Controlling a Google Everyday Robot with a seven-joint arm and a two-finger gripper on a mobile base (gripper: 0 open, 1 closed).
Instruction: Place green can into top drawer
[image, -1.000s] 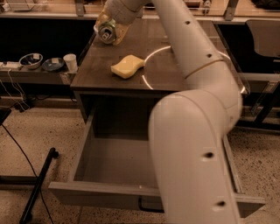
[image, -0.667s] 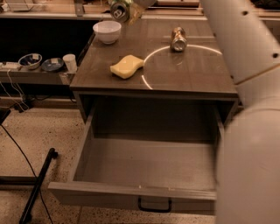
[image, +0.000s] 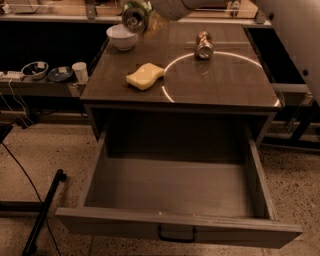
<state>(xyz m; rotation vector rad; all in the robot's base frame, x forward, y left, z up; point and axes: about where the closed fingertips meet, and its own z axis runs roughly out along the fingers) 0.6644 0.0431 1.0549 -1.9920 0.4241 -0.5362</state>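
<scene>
Speckled beige flooring is seen around a dark brown wooden table, with a low shelf to its left on which two small dark dishes and a white cup are set. Below the tabletop, the wide grey top drawer is pulled fully open, and a small black handle is fixed at the centre of its flat front panel. A thin white ring is marked on the tabletop. A yellow curved sponge is placed just left of that ring, a white round bowl is set at the back left corner, and a brownish-copper drink can is positioned at the ring's far edge. At the top of the view, the robot's two-finger gripper is held in the air above the back left of the table, close to the bowl. It is clamped on the small green can, which is tilted so that one silver end is turned toward the camera. The can is thus raised well above the tabletop and far from the drawer. Part of the pale grey arm is visible along the right edge.
</scene>
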